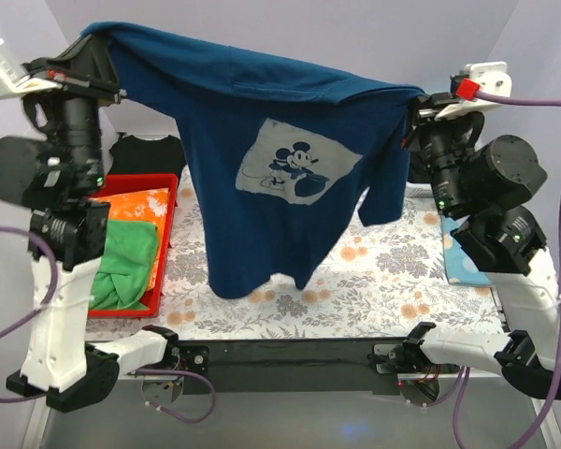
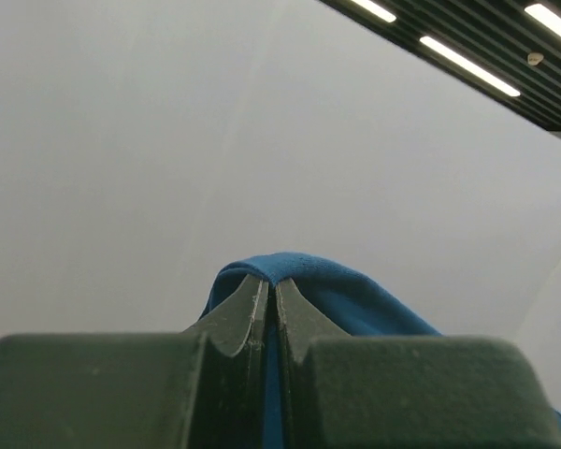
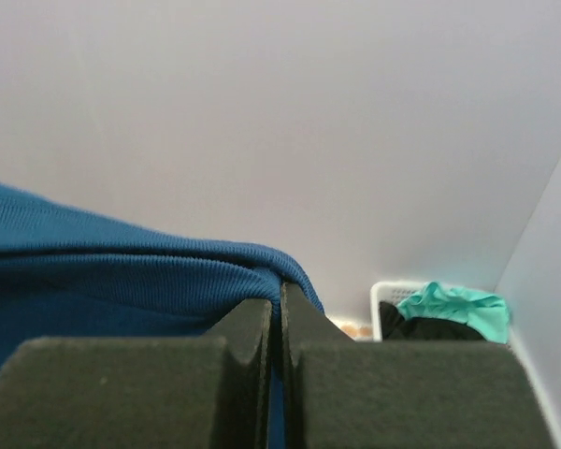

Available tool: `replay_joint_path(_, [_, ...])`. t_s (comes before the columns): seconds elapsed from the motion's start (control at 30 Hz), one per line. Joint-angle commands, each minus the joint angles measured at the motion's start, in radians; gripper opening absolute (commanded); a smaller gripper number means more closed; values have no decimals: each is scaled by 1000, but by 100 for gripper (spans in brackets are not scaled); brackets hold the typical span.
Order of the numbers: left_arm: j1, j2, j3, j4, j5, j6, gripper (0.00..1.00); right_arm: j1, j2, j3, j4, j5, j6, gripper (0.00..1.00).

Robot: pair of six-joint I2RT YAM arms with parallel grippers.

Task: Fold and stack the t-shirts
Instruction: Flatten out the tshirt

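Up close we see the left gripper (image 2: 267,282) and right gripper (image 3: 280,301) each pinched tight on the navy t-shirt (image 1: 229,215). Both arms reach high, the shirt hanging between them above the table (image 1: 379,281).

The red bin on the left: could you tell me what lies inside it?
The red bin holds a green cloth and an orange patterned cloth; anything beneath them is covered.

A navy blue cloth t-shirt with a pale mouse print (image 1: 262,215) hangs like a curtain across the middle of the floral-patterned table (image 1: 393,271), its hem seemingly just clear of the surface. A red plastic tray (image 1: 140,178) heaped with orange and green cloths (image 1: 126,262) blocks the left edge. Bare table lies open right of the shirt.
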State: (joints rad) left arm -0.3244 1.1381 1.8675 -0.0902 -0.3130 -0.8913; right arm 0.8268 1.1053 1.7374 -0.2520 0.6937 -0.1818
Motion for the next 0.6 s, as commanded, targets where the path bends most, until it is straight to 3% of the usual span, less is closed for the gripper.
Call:
replay_joint_path(0.0, [2,170,-25,23,15,-49,0,-5,106,-102,230,162,-164,1])
replay_joint_path(0.13, [2,322,-93,23,54,-129,0,-107,232,-191,315,224,-132,1])
replay_joint_path(0.3, [4,532,-186,0,67,-169,0,-308,427,-205,145,116,105,1])
replay_joint_path(0.4, [4,655,-189,-13,89,-166,0,-434,556,-127,59,63,174,1])
replay_joint_path(0.57, [36,854,-72,-48,104,-201,0,-514,744,25,-19,-3,209,1])
